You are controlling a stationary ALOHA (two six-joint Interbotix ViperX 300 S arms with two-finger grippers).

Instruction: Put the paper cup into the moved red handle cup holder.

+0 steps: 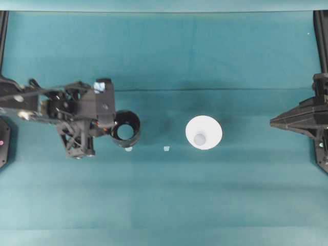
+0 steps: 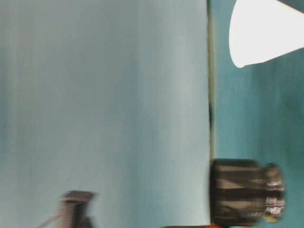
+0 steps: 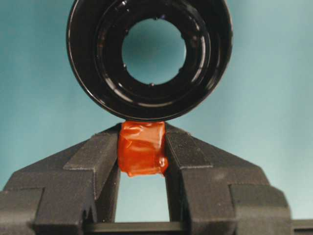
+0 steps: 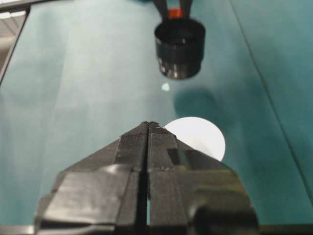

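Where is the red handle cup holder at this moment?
In the overhead view the red handle cup holder sits left of centre, held by its handle in the left gripper, with the paper cup apart to its right.

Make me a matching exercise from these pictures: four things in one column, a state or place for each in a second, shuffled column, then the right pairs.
Things:
1. paper cup
2. red handle cup holder
3. left gripper
4. right gripper

States:
A. shut with nothing between its fingers
B. gripped by its red-orange handle
C. standing free on the teal cloth, rim down
D. shut on a handle

Pairs: 1-C, 2-B, 3-D, 4-A
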